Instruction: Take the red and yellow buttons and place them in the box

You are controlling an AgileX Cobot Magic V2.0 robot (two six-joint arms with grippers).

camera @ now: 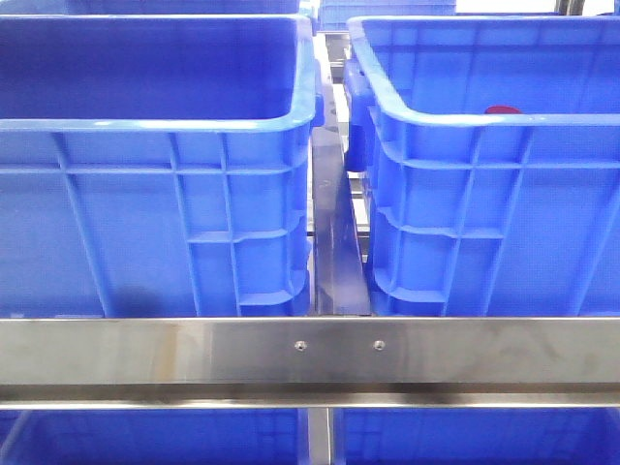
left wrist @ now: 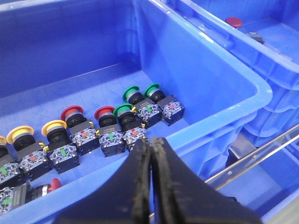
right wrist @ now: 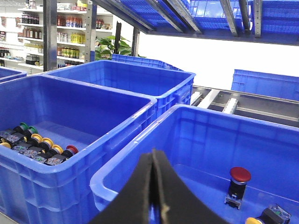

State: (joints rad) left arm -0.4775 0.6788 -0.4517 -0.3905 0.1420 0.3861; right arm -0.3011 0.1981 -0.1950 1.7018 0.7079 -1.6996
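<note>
Between picks: left gripper closed and empty above the supply crate, nearest its red push-buttons; right gripper closed and empty above the box (one red button already boxed); next, open and descend

Warehouse-like shop floor: stocked shelves, blue crates, roller conveyor.

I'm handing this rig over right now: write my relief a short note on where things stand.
Left end effector: shut, empty, above the near rim of the supply crate.
Right end effector: shut, empty, above the box.
Supply crate: a row of buttons, with yellow, red and green caps, plus one more red near the wall.
Done: one red button stands in the box; a yellow cap shows at the picture's edge.
Left: move the remaining red and yellow ones.
</note>
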